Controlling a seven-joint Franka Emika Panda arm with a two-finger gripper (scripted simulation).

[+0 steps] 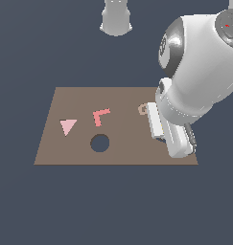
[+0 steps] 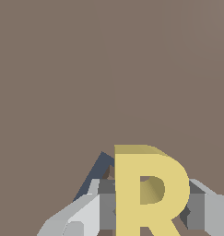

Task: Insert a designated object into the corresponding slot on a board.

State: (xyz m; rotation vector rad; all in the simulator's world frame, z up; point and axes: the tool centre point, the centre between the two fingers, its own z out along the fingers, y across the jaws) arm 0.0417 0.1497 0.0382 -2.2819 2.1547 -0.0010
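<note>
Board (image 1: 79, 155): one, brown, flat.
Pink triangle (image 1: 67, 126): one.
Red L (image 1: 100, 116): one.
Round hole (image 1: 99, 143): one, dark.
Tan piece (image 1: 143, 109): one, partly hidden by the arm.
Gripper (image 2: 148, 207): clamped on the yellow R (image 2: 148, 191), over the board's right end in the exterior view.
R-shaped slot: hidden.

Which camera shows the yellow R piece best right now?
The wrist view: the yellow R fills the frame's foreground, held between the gripper fingers above the brown board. In the exterior view the arm hides it almost completely.
</note>
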